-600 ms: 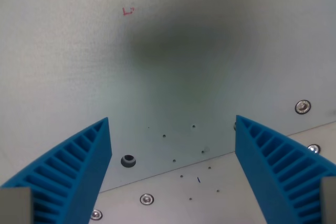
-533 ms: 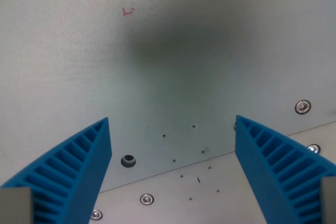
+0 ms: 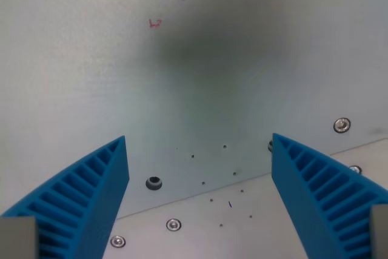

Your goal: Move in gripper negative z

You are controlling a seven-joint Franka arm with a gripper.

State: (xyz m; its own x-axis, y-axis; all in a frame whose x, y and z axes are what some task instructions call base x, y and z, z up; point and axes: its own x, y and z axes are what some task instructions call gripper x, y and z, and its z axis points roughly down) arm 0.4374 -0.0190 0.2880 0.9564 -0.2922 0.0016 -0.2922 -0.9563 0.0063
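My gripper (image 3: 199, 150) is open and empty. Its two blue ribbed fingers (image 3: 91, 192) stand wide apart at the bottom left and bottom right of the wrist view. Below them lies a pale grey table surface (image 3: 91, 77) with nothing between the fingers. A soft dark shadow of the gripper (image 3: 212, 53) falls on the surface above the middle.
A metal plate edge (image 3: 200, 193) runs across the lower part with several screws (image 3: 342, 125) and a dark round hole (image 3: 154, 182). Small dark specks dot the surface near the middle. Red pen marks (image 3: 156, 23) sit at the upper left.
The whole scene has shrunk slightly towards the middle and the red marks sit lower, so the camera has moved away from the surface. The fingers keep the same opening.
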